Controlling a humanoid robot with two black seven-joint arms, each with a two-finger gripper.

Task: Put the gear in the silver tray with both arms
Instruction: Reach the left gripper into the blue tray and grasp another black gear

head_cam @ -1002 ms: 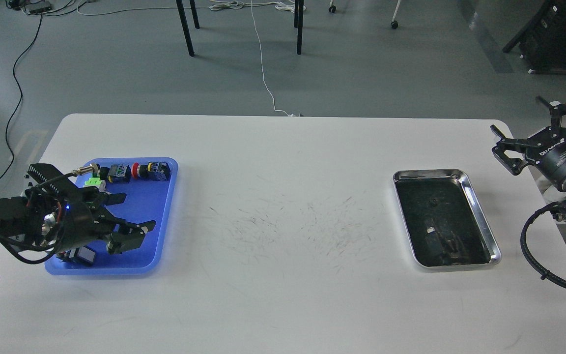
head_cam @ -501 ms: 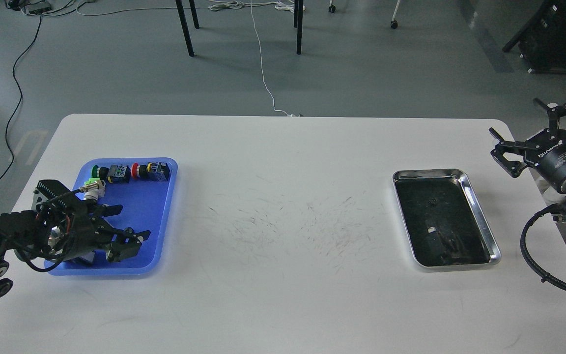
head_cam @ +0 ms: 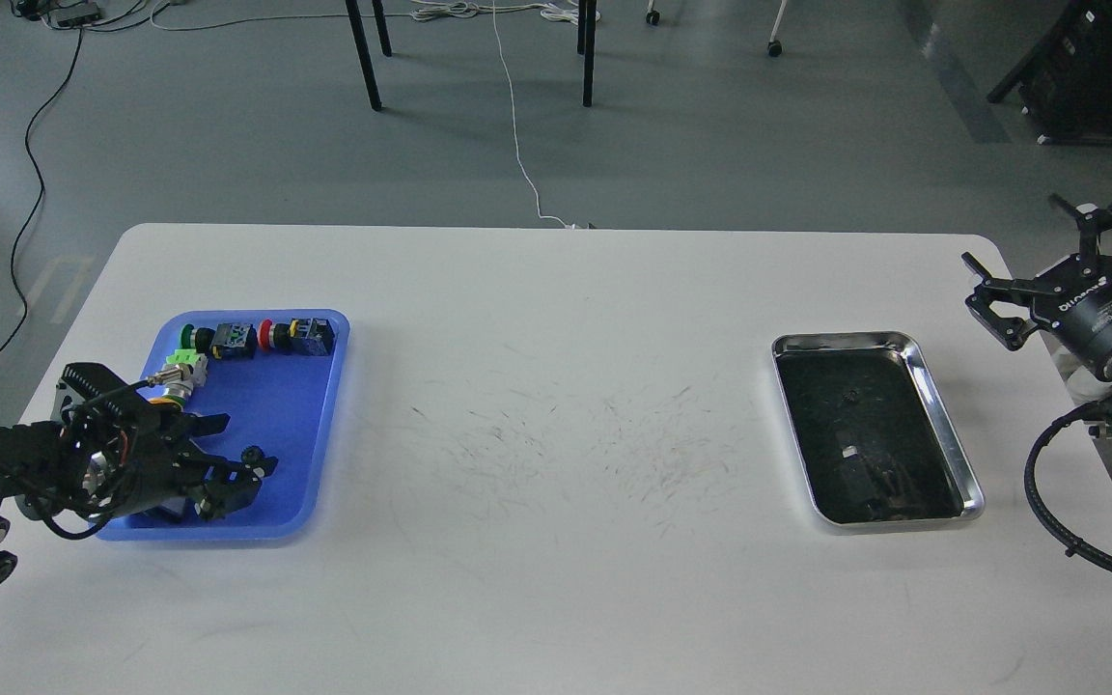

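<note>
The silver tray (head_cam: pixel 945 425) lies on the right side of the white table, its dark bottom reflecting. My left gripper (head_cam: pixel 249 444) is open, low over the near part of the blue tray (head_cam: pixel 291 405). A small dark round piece (head_cam: pixel 251 453) sits between its fingers; I cannot tell whether it is the gear. My right gripper (head_cam: pixel 1029 251) is open and empty, off the table's right edge, behind and to the right of the silver tray.
A row of small parts lies at the back of the blue tray: a green button (head_cam: pixel 187 336), a black block (head_cam: pixel 233 340), a red button (head_cam: pixel 266 334) and another black block (head_cam: pixel 175 367). The white table (head_cam: pixel 556 405) is scuffed in the middle.
My left gripper has drawn back to the left and sunk lower over the near part of the blue tray, still open. The right arm has hardly moved.
</note>
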